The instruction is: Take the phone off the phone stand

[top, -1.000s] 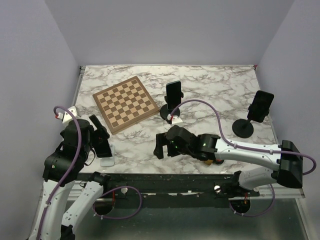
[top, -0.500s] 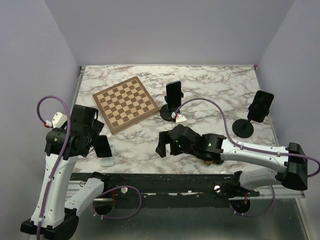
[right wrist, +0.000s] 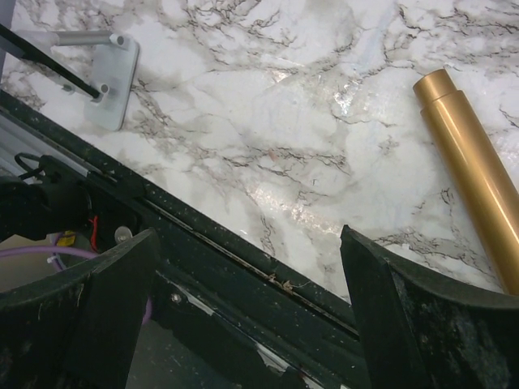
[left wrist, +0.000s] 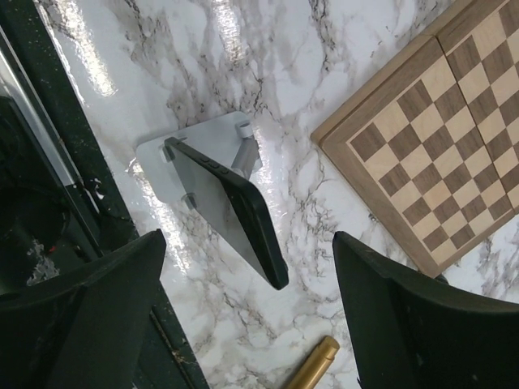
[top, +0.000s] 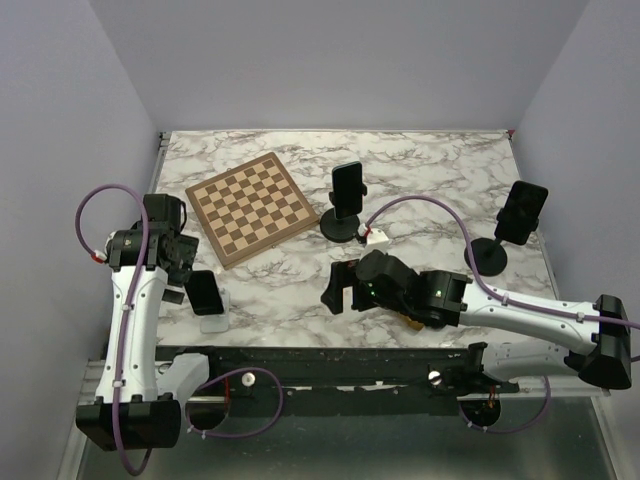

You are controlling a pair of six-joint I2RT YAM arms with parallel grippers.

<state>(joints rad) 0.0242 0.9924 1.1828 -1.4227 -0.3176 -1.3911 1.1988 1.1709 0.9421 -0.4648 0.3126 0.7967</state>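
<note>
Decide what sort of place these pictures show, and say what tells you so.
Probably a robot lab test cell: plain walls enclose a marble-patterned table, robot arms are bolted at its near edge, and props include a chessboard and phones on stands.

Nothing legible in any of the three views: no lettering, brand, number or sign to be read. Dark and unmarked on the side of the phone (left wrist: 231,212) that shows. Too small to tell whether printed: the white tag (top: 377,238) on the right arm's cable.
</note>
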